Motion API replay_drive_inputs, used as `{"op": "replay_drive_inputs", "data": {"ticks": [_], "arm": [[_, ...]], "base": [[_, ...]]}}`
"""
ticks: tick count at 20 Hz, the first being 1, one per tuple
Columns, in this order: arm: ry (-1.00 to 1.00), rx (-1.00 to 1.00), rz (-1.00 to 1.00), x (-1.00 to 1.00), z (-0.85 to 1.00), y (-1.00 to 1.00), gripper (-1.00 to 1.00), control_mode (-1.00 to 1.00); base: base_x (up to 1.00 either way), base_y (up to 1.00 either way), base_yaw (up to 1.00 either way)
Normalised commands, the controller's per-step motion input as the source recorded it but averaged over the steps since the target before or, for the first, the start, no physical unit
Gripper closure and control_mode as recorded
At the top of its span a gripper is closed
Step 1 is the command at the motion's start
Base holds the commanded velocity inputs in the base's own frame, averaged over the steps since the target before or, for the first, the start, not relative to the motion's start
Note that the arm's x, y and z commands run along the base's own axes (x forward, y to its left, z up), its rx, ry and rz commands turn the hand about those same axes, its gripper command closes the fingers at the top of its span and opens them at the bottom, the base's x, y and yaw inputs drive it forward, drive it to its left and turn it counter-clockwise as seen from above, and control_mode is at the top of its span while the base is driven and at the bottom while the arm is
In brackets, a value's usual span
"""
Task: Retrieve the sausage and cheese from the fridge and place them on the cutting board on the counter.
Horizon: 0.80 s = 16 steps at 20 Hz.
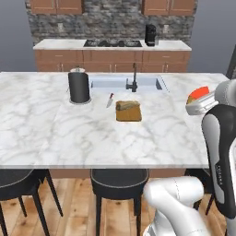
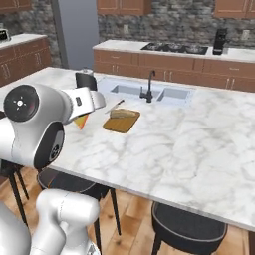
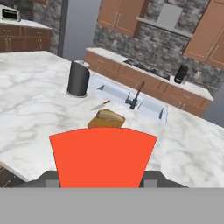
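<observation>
Wide bare marble lies around your cutting board (image 1: 128,112) at mid-frame.
Your hand (image 1: 199,98), at right over the island (image 1: 92,133) edge, grips the cheese (image 3: 103,156).

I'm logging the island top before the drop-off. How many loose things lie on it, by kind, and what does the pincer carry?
Dark canister: 1
Knife: 1
Cutting board: 1
Sausage, on the board: 1
Cheese, held in the pincer: 1
Total: 5
</observation>
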Motion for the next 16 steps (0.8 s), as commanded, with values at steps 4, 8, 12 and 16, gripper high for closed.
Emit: {"op": "replay_drive_inputs", "data": {"ticks": [4,8,12,16], "arm": [[0.0,0.0,0.0,0.0,0.0,0.0,1.0,1.0],[0.0,0.0,0.0,0.0,0.0,0.0,1.0,1.0],[0.0,0.0,0.0,0.0,0.0,0.0,1.0,1.0],[0.05,0.0,-0.17,0.72,-0.34,0.51,1.0,-1.0]], "base": [[0.46,0.44,-0.15],[0.6,0.5,-0.2],[0.76,0.52,-0.23],[0.22,0.17,-0.06]]}}
